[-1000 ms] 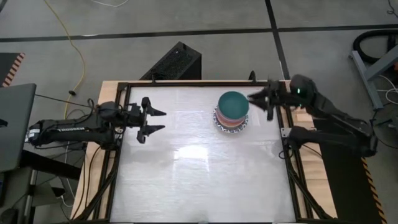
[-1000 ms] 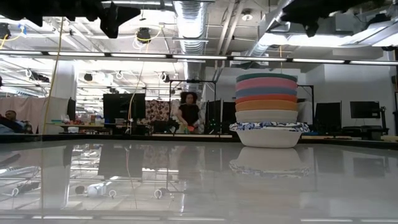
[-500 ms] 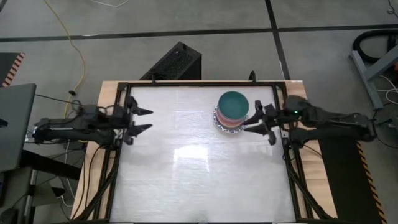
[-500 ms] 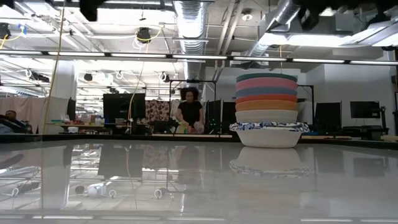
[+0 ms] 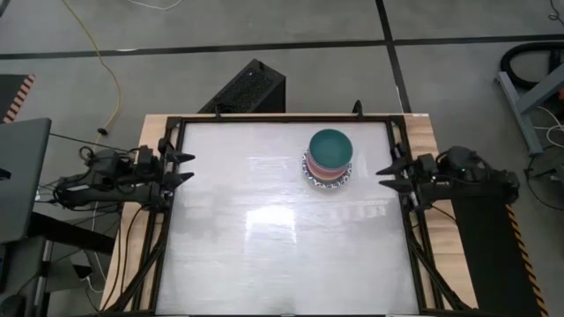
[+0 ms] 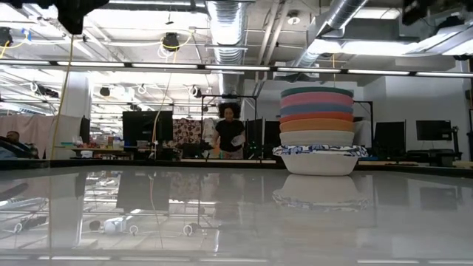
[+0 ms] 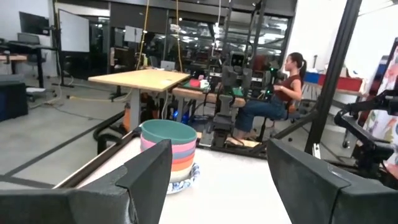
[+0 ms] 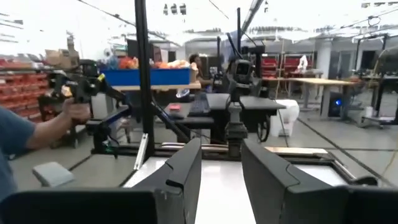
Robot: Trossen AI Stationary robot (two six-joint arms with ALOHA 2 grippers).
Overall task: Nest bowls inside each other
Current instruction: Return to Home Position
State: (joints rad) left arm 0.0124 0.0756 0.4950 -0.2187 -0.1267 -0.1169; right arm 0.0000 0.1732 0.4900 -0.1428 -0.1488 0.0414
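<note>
- On the white table (image 5: 282, 255), near its far edge and closer to the right arm's side, stands one stack of bowls (image 5: 330, 159).
- From above, the green bowl (image 5: 330, 146) is on top and hides most of the others.
- From table height you can count down the stack: green first, then the pink bowl (image 6: 317, 99), the blue bowl (image 6: 317, 108), the red bowl (image 6: 317, 117), the orange bowl (image 6: 317, 125) and the cream bowl (image 6: 318, 137).
- At the very bottom sits a white bowl (image 6: 319, 164) with a blue pattern on its rim, touching the table. I cannot tell how many bowls like it are down there.
- Each bowl sits inside the one under it, and the stack stands straight.
- The right gripper (image 5: 390, 173) is at the right edge of the table, near the stack but not touching it. Its two fingers are apart and hold nothing.
- The left gripper (image 5: 182, 167) is at the left edge of the table, well apart from the stack. Its fingers are spread wide too, with nothing between them.
- Both claws point toward the middle of the table.
- Far behind the table, a standing person (image 6: 230, 133) shows in the room.
- A seated person (image 7: 277, 93) shows in the left wrist view, beyond the stack.
- A black box (image 5: 251, 88) lies on the floor beyond the table, and a yellow cable (image 5: 99, 62) runs across the floor.
</note>
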